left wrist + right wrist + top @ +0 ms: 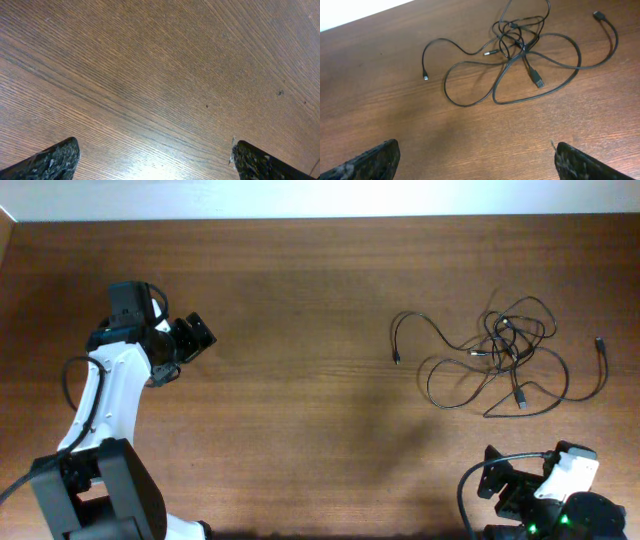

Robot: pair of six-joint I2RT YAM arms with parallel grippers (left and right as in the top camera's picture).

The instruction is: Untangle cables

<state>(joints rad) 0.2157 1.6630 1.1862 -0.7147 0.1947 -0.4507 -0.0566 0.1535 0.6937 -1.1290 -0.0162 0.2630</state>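
White left arm [100, 395] and right arm [575, 468]; black joints [130, 305], wiring [66, 380], speckled fingers [50, 160].

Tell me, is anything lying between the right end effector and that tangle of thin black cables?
Nothing visible does: only bare wooden table lies between the open right end effector and the cables.

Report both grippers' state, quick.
Left gripper: open, holding nothing.
Right gripper: open, holding nothing; the cables lie ahead of it, untouched.
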